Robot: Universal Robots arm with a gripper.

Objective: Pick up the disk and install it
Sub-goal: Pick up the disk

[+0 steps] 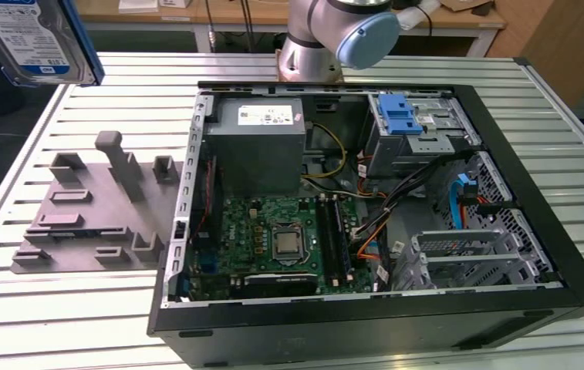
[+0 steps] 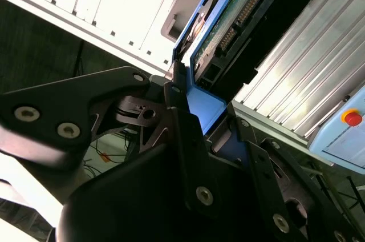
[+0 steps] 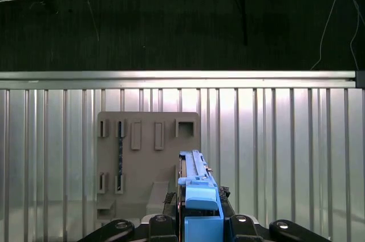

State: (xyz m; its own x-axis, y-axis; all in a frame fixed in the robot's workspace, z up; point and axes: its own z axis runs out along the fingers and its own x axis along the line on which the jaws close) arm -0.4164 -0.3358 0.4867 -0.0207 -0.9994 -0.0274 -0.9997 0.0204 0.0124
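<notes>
The disk [image 1: 35, 38], silver-grey with a white-and-blue label and a blue bracket, hangs high in the air at the exterior view's upper left, above the table's far left corner. In both wrist views my gripper [image 2: 208, 111] [image 3: 199, 219] is shut on the disk [image 2: 239, 8] [image 3: 197, 190], with its black fingers [image 2: 177, 105] clamped on the blue bracket at one end. The disk's circuit-board side and connector face the second wrist view. Beyond the disk and to its left in the first wrist view lies the grey holder fixture [image 3: 148, 156].
An open computer case [image 1: 538, 231] lies on the slatted metal table [image 1: 86, 308]. Inside it are a grey power supply [image 1: 261, 146], a motherboard [image 1: 271, 239] and a metal drive cage with a blue latch [image 1: 400, 116]. The grey fixture [image 1: 96, 208] sits left of the case. The arm's base [image 1: 322, 38] stands behind.
</notes>
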